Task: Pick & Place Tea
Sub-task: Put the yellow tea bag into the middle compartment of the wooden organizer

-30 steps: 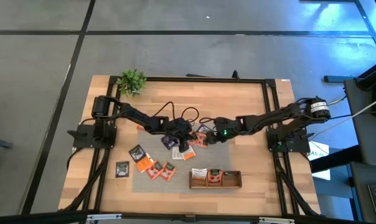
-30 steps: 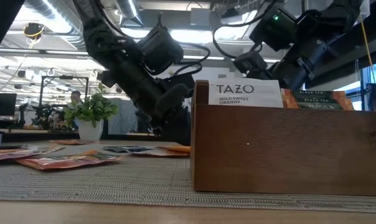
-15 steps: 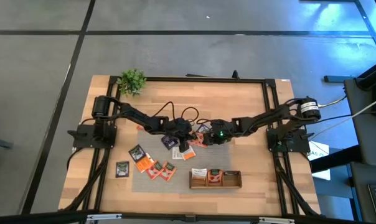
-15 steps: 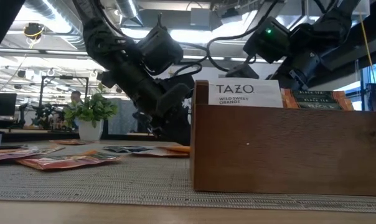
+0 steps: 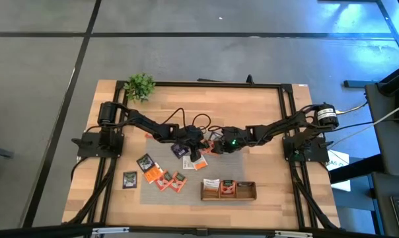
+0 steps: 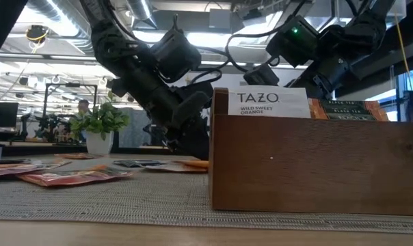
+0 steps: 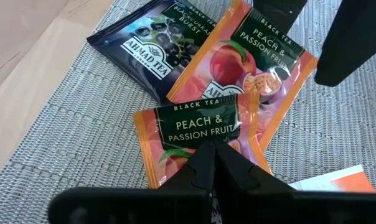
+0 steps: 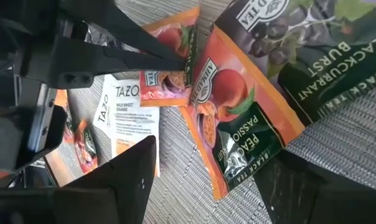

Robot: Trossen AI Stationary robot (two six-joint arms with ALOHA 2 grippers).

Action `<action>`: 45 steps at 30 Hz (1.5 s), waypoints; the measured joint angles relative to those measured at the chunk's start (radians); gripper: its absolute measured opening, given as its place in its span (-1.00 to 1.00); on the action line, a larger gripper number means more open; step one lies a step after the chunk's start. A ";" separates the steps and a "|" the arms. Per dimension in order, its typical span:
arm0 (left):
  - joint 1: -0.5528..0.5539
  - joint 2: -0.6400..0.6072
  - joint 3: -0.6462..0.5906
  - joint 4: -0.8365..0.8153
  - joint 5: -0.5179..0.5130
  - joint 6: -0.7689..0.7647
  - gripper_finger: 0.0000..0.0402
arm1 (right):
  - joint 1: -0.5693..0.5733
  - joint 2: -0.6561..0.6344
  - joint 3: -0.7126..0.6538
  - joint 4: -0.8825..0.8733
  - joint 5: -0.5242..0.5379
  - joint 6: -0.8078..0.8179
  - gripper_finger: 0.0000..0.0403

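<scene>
Left gripper [image 7: 208,148] pinched shut on a peach sachet [image 7: 197,127] near the mat's back edge. Right gripper [image 8: 203,168] spread open just beside, over another peach sachet [image 8: 238,118]. More sachets scattered left; tray [image 5: 228,190] near right.

Glossy foil-like tea sachets [image 7: 197,127] lie on a coarse woven grey mat [image 7: 70,143] beside a smooth wooden tray [image 6: 316,164]

A robotics lab set up in an open-plan office. A pale wooden-plank tabletop [image 5: 252,112] edged by a black metal frame [image 5: 289,119] stands on a grey concrete floor [image 5: 47,79] marked with dark lines. Behind it the low view shows exposed ceiling ducts and strip lights [image 6: 49,20], rows of desks with monitors [image 6: 1,116], and a seated person [image 6: 83,108].
</scene>
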State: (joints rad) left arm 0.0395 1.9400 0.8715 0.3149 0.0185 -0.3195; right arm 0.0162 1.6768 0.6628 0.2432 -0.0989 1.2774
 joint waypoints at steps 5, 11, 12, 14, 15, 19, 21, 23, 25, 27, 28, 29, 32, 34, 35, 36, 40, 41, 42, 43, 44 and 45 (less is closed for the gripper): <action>0.000 0.000 0.000 0.000 0.000 0.000 -0.99 | 0.000 0.000 0.000 -0.003 0.001 0.006 0.26; 0.000 0.000 0.000 0.000 0.000 -0.009 -0.99 | 0.000 -0.002 0.001 -0.064 0.003 0.000 0.26; 0.000 0.000 0.000 0.000 0.000 -0.009 -0.99 | 0.000 -0.002 0.001 -0.064 0.007 0.000 0.26; 0.000 0.000 0.000 0.001 0.000 -0.009 -0.99 | 0.000 -0.002 0.001 -0.063 0.016 -0.009 0.26; 0.000 0.000 0.000 0.001 0.000 -0.009 -0.99 | 0.000 -0.002 0.001 -0.060 0.015 -0.024 0.26; 0.000 0.000 0.000 0.002 0.000 -0.009 -0.99 | 0.000 -0.002 0.001 -0.056 0.019 -0.026 0.23; 0.000 0.000 0.000 0.002 0.000 -0.009 -0.99 | 0.000 -0.002 0.001 -0.056 0.021 -0.026 0.17; 0.000 0.000 0.000 0.002 0.000 -0.009 -0.99 | 0.000 -0.002 0.001 -0.056 0.029 -0.027 0.08; 0.000 0.000 0.000 0.002 0.000 -0.009 -0.99 | 0.000 -0.002 0.001 -0.056 0.030 -0.029 -0.04; 0.000 0.000 0.000 0.002 0.000 -0.010 -0.99 | 0.000 -0.002 0.001 -0.055 0.030 -0.032 -0.17; 0.000 0.000 0.000 0.002 0.000 -0.011 -0.99 | 0.000 -0.002 0.001 -0.054 0.030 -0.032 -0.23; 0.000 0.000 0.000 0.002 0.000 -0.011 -0.99 | 0.000 -0.002 0.001 -0.053 0.030 -0.033 -0.29; 0.000 0.000 0.000 0.003 0.000 -0.011 -0.99 | 0.000 -0.002 0.001 -0.053 0.030 -0.037 -0.44; 0.000 0.000 0.000 0.003 0.000 -0.011 -0.99 | 0.000 -0.002 0.001 -0.052 0.030 -0.042 -0.51; 0.000 0.000 0.000 0.003 0.000 -0.011 -0.99 | 0.000 -0.002 0.001 -0.052 0.030 -0.044 -0.54; 0.000 0.000 0.000 0.003 0.000 -0.011 -0.99 | 0.000 -0.002 0.001 -0.052 0.030 -0.048 -0.56; 0.000 0.000 0.000 0.003 0.000 -0.011 -0.99 | 0.000 -0.002 0.001 -0.052 0.030 -0.049 -0.64; 0.000 0.000 0.000 0.003 0.000 -0.011 -0.99 | 0.000 -0.002 0.001 -0.051 0.030 -0.049 -0.67; 0.000 0.000 0.000 0.003 0.000 -0.011 -0.99 | 0.000 -0.002 0.001 -0.051 0.030 -0.052 -0.69; 0.000 0.000 0.000 0.005 0.000 -0.011 -0.99 | 0.000 -0.002 0.001 -0.051 0.030 -0.054 -0.72; 0.000 0.000 -0.001 0.007 0.000 -0.011 -0.99 | 0.000 -0.002 0.001 -0.051 0.030 -0.056 -0.74; 0.002 -0.003 -0.001 0.008 0.000 -0.011 -0.99 | 0.000 -0.002 0.001 -0.048 0.030 -0.059 -0.76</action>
State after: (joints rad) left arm 0.0410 1.9374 0.8703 0.3231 0.0189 -0.3301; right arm 0.0158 1.6745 0.6636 0.1949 -0.0692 1.2179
